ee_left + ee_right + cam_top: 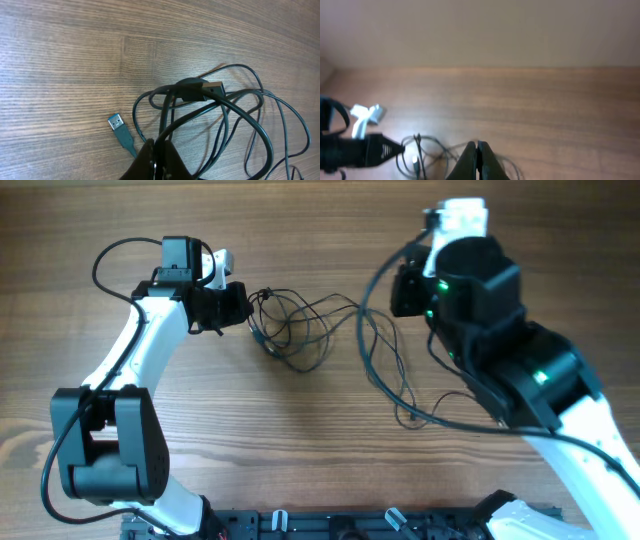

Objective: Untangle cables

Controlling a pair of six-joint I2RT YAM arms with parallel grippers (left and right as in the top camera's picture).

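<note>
The cables (300, 330) lie as a loose tangle of thin black loops in the middle of the wooden table. My left gripper (243, 308) is at the tangle's left edge. In the left wrist view its jaws (160, 150) are shut on one black cable (225, 107). A teal USB plug (119, 126) lies on the wood to the left of the jaws, and a dark connector (212, 90) rests on top of the loops. My right gripper (400, 290) hangs above the tangle's right side. Its jaws (477, 147) are shut and I see nothing between them. The cables (422, 145) show blurred below.
A thicker black arm wire (372, 350) arcs from the right arm down across the table to the right of the tangle. The arm mounts (340, 525) line the front edge. The left gripper (375, 149) shows in the right wrist view.
</note>
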